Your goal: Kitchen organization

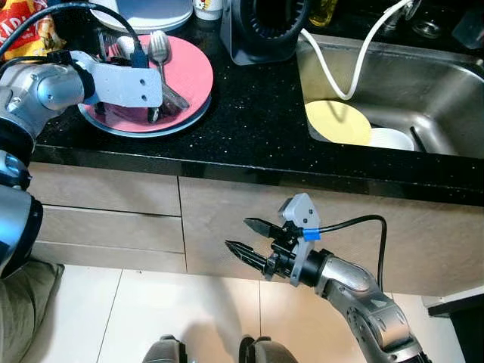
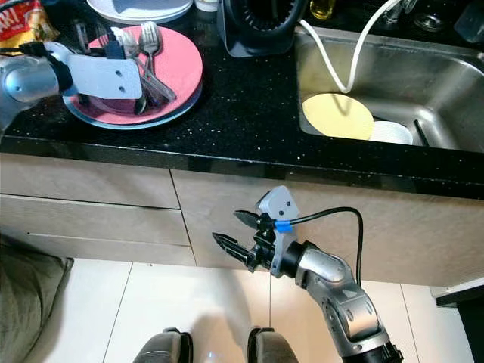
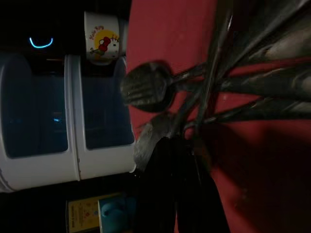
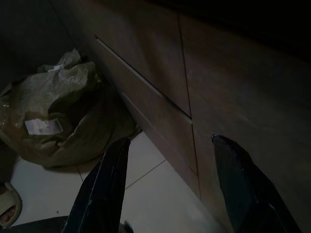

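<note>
A pink plate [image 1: 189,72] sits on a blue-rimmed plate on the black counter [image 1: 257,128] at the left, with several forks and spoons [image 1: 157,47] piled on it. My left gripper [image 1: 155,113] reaches down onto the plate. In the left wrist view its black fingers [image 3: 165,184] lie pressed together at the crossing handles of the cutlery [image 3: 204,97], beside a spoon bowl [image 3: 146,87]. My right gripper [image 1: 236,234] hangs below the counter in front of the cabinet doors, open and holding nothing; its two fingers [image 4: 104,184] stand wide apart.
The steel sink [image 1: 423,83] at the right holds a yellow plate [image 1: 338,122], a white bowl [image 1: 392,139] and a white hose [image 1: 333,79]. A black appliance [image 1: 265,30] and white plates [image 1: 151,13] stand behind. Drawers [image 1: 106,219] are below; a green sack [image 4: 63,111] lies on the floor.
</note>
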### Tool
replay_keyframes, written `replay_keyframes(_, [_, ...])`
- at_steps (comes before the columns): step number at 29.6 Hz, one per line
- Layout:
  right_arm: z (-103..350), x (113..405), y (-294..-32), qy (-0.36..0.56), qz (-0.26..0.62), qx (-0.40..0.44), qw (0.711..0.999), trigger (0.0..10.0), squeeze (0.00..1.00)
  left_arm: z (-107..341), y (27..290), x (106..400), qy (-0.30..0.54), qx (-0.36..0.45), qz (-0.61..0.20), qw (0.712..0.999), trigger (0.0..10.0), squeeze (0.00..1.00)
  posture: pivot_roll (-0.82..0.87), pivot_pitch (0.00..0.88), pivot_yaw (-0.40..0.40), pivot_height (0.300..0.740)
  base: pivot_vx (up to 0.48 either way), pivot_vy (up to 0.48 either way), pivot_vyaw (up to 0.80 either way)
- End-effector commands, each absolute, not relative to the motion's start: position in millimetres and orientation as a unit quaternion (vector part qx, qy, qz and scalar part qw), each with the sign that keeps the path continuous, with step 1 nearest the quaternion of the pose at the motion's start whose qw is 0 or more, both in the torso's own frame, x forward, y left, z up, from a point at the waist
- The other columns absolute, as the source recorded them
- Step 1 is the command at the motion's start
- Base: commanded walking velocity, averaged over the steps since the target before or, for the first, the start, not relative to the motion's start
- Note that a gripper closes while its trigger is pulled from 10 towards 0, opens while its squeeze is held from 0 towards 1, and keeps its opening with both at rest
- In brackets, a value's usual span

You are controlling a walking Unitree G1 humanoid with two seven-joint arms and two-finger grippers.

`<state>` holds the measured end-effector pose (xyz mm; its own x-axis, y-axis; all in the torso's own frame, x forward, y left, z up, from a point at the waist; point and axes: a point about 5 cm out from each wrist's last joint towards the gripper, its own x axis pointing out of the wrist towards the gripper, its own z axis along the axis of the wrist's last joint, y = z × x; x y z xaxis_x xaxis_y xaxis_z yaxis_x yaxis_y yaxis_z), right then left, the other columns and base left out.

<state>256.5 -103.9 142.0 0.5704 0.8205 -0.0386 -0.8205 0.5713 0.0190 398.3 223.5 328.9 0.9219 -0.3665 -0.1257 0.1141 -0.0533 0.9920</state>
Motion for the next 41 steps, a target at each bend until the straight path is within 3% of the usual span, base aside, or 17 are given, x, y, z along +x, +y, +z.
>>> replay_keyframes(1, [143, 257, -106, 0.020, 0.458, -0.002, 0.889, 10.0, 0.00, 298, 227, 400, -0.037, 0.708, -0.208, 0.674, 0.0, 0.00, -0.01, 0.222, -0.022, 0.740, 0.000, 0.000, 0.00])
replay_keyframes(17, [148, 263, -106, 0.007, 0.460, -0.002, 0.888, 10.0, 0.00, 321, 235, 395, -0.065, 0.676, -0.193, 0.709, 0.0, 0.00, 0.01, 0.198, -0.029, 0.740, 0.000, 0.000, 0.00])
replay_keyframes(20, [150, 264, -106, 0.003, 0.462, -0.001, 0.887, 10.0, 0.00, 338, 241, 393, -0.097, 0.622, -0.167, 0.759, 0.0, 0.00, 0.01, 0.195, -0.030, 0.740, 0.000, 0.000, 0.00])
replay_keyframes(26, [151, 266, -104, 0.000, 0.463, -0.002, 0.886, 10.0, 0.00, 357, 239, 385, -0.155, 0.525, -0.202, 0.813, 0.0, 0.00, 0.01, 0.190, -0.032, 0.740, 0.000, 0.000, 0.00])
replay_keyframes(38, [164, 273, -103, -0.034, 0.455, 0.021, 0.890, 10.0, 0.00, 374, 236, 371, -0.216, 0.404, -0.302, 0.836, 0.0, 0.00, 0.03, 0.185, -0.030, 0.740, 0.000, 0.000, 0.00])
replay_keyframes(41, [178, 275, -103, -0.069, 0.450, 0.072, 0.888, 10.0, 0.00, 376, 232, 368, -0.239, 0.337, -0.345, 0.843, 0.0, 0.00, 0.04, 0.183, -0.024, 0.740, 0.000, 0.000, 0.00])
